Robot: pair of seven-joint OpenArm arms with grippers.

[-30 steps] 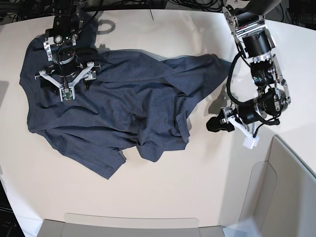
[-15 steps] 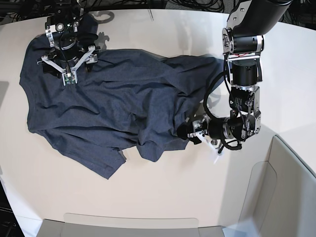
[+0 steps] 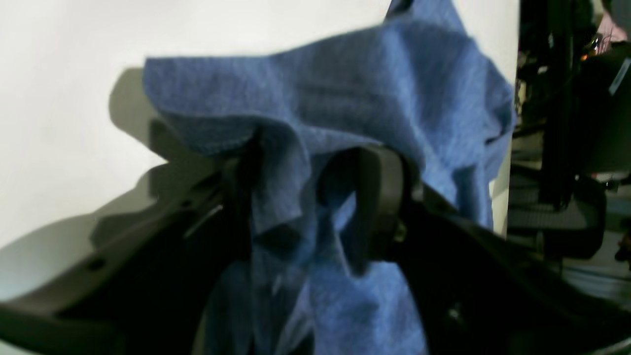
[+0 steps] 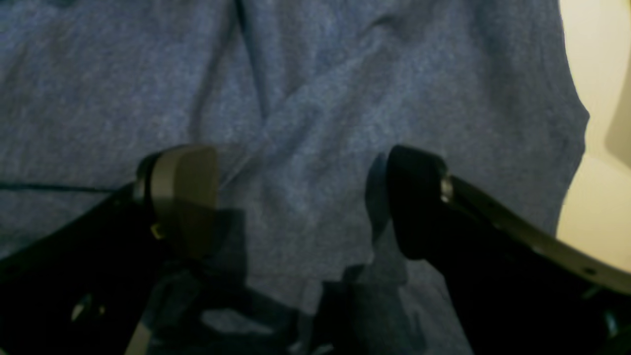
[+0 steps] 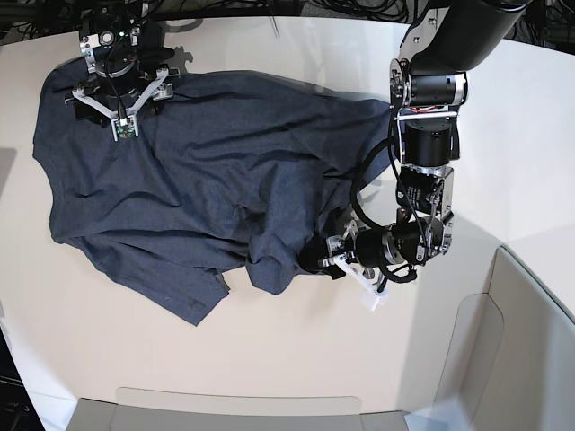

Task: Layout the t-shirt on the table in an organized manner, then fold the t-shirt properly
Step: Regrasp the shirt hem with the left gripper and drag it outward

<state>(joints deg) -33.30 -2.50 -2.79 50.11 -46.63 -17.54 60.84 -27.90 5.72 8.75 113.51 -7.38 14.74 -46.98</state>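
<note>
- Lying crumpled across the upper left and centre of the base frame: the t-shirt [image 5: 180, 189], dark heathered blue-grey, resting on the table [image 5: 269, 359] (off-white, bare along the lower part of the frame).
- Showing no lettering in any view; bunching into folds toward the lower centre, with one flap pointing down at lower left of centre.
- Reaching in from the upper right of the base frame: the left arm, bending down so that the left gripper [image 5: 334, 258] is meeting the shirt's right-hand lower edge, right of centre.
- Showing in the left wrist view: the left gripper [image 3: 305, 197] with a fold of the t-shirt [image 3: 374, 98] lying between its two dark fingers [image 3: 379, 197] and draping over them; fingers standing somewhat apart with cloth in the gap. Whether pinching the cloth firmly or only straddling it, cannot tell (frame blurred).
- Sitting at the upper left of the base frame: the right gripper [image 5: 115, 83], positioned over the shirt's top edge near the far table rim.
- Showing in the right wrist view: the right gripper [image 4: 296, 197] with fingers [image 4: 182, 192] spread wide apart, clamping nothing, flat cloth [image 4: 315, 98] filling the gap beneath; contact with the cloth not determinable.
- Appearing at the right edge of that view: a strip of pale table [image 4: 596, 207].
- Occupying the lower right corner and bottom edge of the base frame: pale grey panels [image 5: 503, 359], well apart from the shirt.
</note>
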